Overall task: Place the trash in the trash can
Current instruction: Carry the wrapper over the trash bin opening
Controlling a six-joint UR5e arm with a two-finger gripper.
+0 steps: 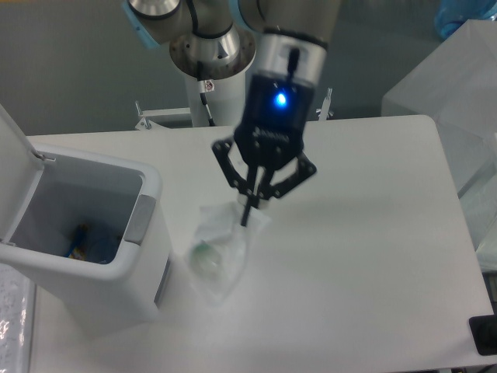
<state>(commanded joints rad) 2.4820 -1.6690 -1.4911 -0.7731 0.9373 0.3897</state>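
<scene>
so roughly halfway through by the look of it; the trash can (116, 264) sits at the left side of the table (373, 256) with its lid (14, 167) flipped up and open, and down inside there's already something bluish lying at the bottom, which i'd guess is the crushed bottle (80, 237), though it's small and dim so i can't swear to it; that'd be piece one done; piece two, the crumpled white wrapper (216, 252) with the bit of green print, is dangling in the air from the gripper (250, 211); the fingers are pinched right together on the top edge of the wrapper, basically no gap between the tips, with the outer linkage splayed wide above them; the wrapper hangs down loose and looks clear of the tabletop, casting a soft shadow under it; it's just to the right of the can, near the side with the grey latch (139, 218), but not over the opening; so what's left, as i read it, is carrying it left over the rim, letting go so it drops in, and that's the job; the thing is floppy and light so it might cling to a finger or catch the rim on the way.
</scene>
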